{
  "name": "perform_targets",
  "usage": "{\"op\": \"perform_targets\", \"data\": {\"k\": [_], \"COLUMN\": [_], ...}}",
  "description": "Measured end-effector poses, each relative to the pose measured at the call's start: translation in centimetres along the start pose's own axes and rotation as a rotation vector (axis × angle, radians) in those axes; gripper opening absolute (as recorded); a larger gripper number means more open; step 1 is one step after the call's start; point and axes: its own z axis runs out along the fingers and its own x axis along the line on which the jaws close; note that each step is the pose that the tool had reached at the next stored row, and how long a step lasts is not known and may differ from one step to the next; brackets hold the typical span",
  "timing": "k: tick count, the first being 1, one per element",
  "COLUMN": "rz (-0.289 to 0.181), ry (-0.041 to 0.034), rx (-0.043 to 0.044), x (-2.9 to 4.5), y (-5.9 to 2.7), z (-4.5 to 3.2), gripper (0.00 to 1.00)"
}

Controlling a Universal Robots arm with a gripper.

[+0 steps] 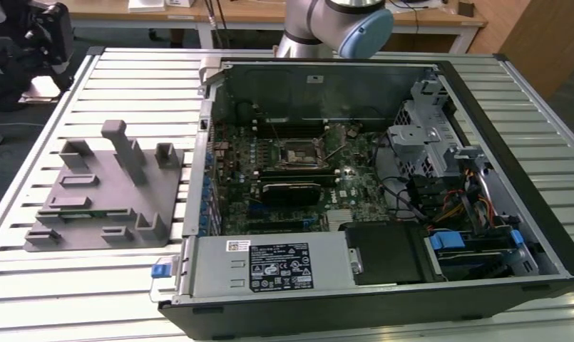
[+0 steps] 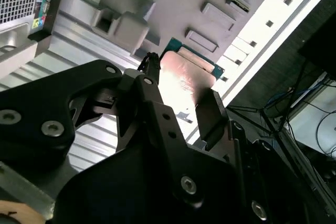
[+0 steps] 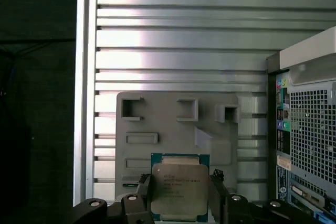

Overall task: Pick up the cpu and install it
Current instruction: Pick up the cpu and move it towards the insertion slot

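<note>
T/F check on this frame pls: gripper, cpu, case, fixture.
1. The gripper grips the cpu by two opposite edges. True.
2. The cpu sits on the motherboard. False: it is held in the gripper, with the grey fixture behind it in both wrist views.
3. The computer case is open. True.
4. The grey fixture lies inside the case. False: it lies on the slatted table, beside the case at the exterior view's left.
</note>
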Motion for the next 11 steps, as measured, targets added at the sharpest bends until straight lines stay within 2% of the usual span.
{"op": "perform_targets", "data": {"k": [11], "rz": [0.000], "ry": [0.0000], "rx": [0.0000], "x": [-5.03], "y": [0.13], "z": [0.07], "gripper": [0.52]}}
